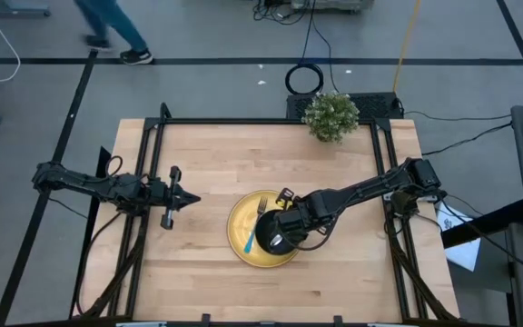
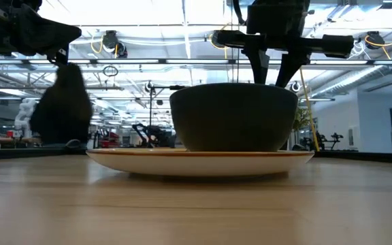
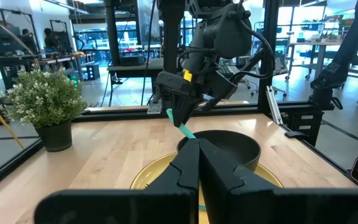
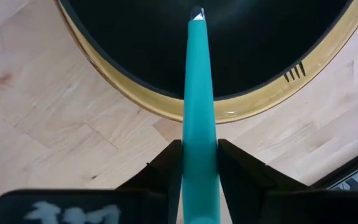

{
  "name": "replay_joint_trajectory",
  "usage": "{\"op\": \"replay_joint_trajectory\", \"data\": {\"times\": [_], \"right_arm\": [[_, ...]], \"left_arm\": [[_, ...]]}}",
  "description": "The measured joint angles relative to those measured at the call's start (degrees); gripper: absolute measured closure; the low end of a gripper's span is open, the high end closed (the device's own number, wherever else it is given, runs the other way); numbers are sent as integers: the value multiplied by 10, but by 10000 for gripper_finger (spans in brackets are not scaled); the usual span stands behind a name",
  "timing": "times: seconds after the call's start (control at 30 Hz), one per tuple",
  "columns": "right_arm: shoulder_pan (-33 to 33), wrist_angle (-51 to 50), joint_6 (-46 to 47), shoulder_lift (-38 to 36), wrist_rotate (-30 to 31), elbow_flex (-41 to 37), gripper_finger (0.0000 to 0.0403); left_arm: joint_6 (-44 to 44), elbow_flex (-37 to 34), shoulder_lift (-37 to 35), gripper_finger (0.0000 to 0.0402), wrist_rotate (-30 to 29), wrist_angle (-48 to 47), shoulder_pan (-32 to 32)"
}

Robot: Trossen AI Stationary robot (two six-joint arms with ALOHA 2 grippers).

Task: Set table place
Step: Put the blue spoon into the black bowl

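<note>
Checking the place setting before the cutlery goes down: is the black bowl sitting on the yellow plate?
Yes, the low view shows the black bowl resting directly on the yellow plate, which lies flat on the wooden table.

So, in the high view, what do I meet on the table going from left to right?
Left gripper → yellow plate carrying a fork and black bowl → right gripper over the bowl, with a potted plant beyond at the far edge.

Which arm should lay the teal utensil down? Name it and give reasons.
Right. The right gripper is shut on the teal utensil above the black bowl and yellow plate; the left gripper is shut, empty, off to the side.
</note>
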Motion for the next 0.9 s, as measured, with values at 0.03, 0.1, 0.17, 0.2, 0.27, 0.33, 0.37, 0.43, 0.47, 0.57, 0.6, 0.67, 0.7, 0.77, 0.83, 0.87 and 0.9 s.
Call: {"op": "replay_joint_trajectory", "data": {"times": [0.03, 0.1, 0.17, 0.2, 0.27, 0.33, 0.37, 0.43, 0.47, 0.57, 0.6, 0.67, 0.7, 0.77, 0.83, 0.87, 0.9], "right_arm": [[0, 2, -1, 0, 0, 0, 312], [0, 7, -4, 0, 0, 0, 311], [0, 8, -10, 0, 0, 0, 310], [0, 8, -11, 0, 0, 0, 310], [0, 8, -11, 0, 0, 0, 310], [0, 8, -11, 0, 0, 0, 310], [0, 8, -11, 0, 0, 0, 310], [0, 8, -11, 0, 0, 0, 310], [0, 8, -11, 0, 0, 0, 310], [0, 8, -11, 0, 0, 0, 309], [0, 9, -11, 0, 0, 0, 309], [0, 9, -11, 0, 0, 0, 309], [0, 10, -11, 0, 0, 0, 309], [0, 11, -11, 0, 0, 0, 309], [0, 12, -11, 0, 0, 0, 309], [0, 12, -11, 0, 0, 0, 309], [0, 12, -11, 0, 0, 0, 309]], "left_arm": [[0, 0, 0, 394, 0, 0, 0], [0, 0, 0, 394, 0, 0, 0], [0, 0, 0, 394, 0, 0, 0], [0, 0, 0, 394, 0, 0, 0], [0, 0, 0, 394, 0, 0, 0], [0, 0, 0, 394, 0, 0, 0], [0, 0, 0, 394, 0, 0, 0], [0, 0, 0, 394, 0, 0, 0], [0, 0, 0, 394, 0, 0, 0], [0, 0, 0, 394, 0, 0, 0], [0, 0, 0, 394, 0, 0, 0], [0, 0, 0, 394, 0, 0, 0], [0, 0, 0, 394, 0, 0, 0], [0, 0, 0, 394, 0, 0, 0], [0, 0, 0, 394, 0, 0, 0], [0, 0, 0, 394, 0, 0, 0], [0, 0, 0, 394, 0, 0, 0]]}}
